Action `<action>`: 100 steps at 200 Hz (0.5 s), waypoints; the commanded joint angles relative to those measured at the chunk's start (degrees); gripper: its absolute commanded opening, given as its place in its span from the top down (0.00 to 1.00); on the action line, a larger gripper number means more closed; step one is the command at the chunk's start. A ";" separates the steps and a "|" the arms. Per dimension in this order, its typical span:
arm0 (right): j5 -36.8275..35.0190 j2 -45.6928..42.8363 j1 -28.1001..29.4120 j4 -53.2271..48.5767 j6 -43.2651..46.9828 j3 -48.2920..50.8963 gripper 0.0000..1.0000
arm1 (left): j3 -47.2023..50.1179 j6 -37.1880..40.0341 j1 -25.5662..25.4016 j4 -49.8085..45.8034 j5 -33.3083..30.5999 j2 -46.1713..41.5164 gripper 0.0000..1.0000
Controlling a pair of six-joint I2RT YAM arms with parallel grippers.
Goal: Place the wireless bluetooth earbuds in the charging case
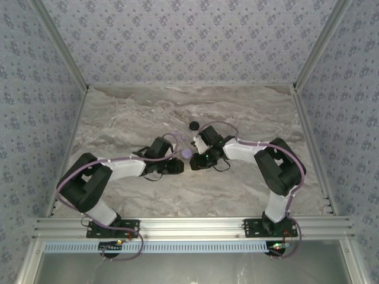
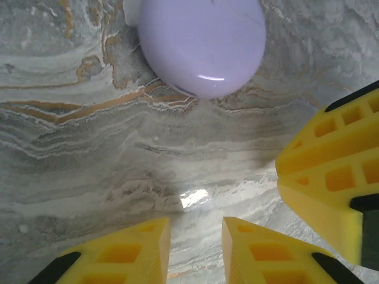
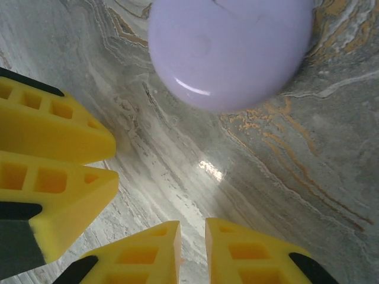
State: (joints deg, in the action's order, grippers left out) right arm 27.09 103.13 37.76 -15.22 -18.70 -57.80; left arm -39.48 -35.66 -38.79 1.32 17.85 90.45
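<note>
Left gripper (image 2: 195,251), jaws nearly together and empty, faces the closed lavender charging case (image 1: 186,152) on the marble table (image 1: 130,118); right gripper (image 3: 192,251) mirrors it, also empty. Crowded fingertips could bump and skate the case; earbuds apparently on the table just beyond it.

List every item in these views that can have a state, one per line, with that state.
charging case: lid shut, lying flat on the table, not gripped
black disc: lying on the table beyond the case, untouched
left gripper: nearly shut, holding nothing, just short of the case
right gripper: nearly shut, holding nothing, just short of the case
table: marble top, two small lavender pieces just beyond the case
</note>
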 commanded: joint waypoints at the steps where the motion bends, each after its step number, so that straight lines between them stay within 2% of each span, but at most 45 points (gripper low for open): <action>1: -1.98 -0.91 -0.27 -1.84 -0.81 -1.13 0.79 | -1.55 -0.14 -0.31 -0.83 -2.56 -0.31 0.70; 45: -2.01 -3.56 -2.98 -0.23 -1.33 -1.47 0.77 | -3.89 1.00 1.21 -2.89 -5.62 -1.03 0.64; 100: 2.38 2.46 -5.85 -2.48 -0.83 -8.75 0.68 | -7.52 3.20 5.27 -4.44 -4.89 -0.93 0.53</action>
State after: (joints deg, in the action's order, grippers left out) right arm 26.98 102.72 32.40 -15.55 -19.29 -62.76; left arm -44.66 -34.28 -34.87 -1.43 13.37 90.43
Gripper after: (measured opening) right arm 0.307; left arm 0.448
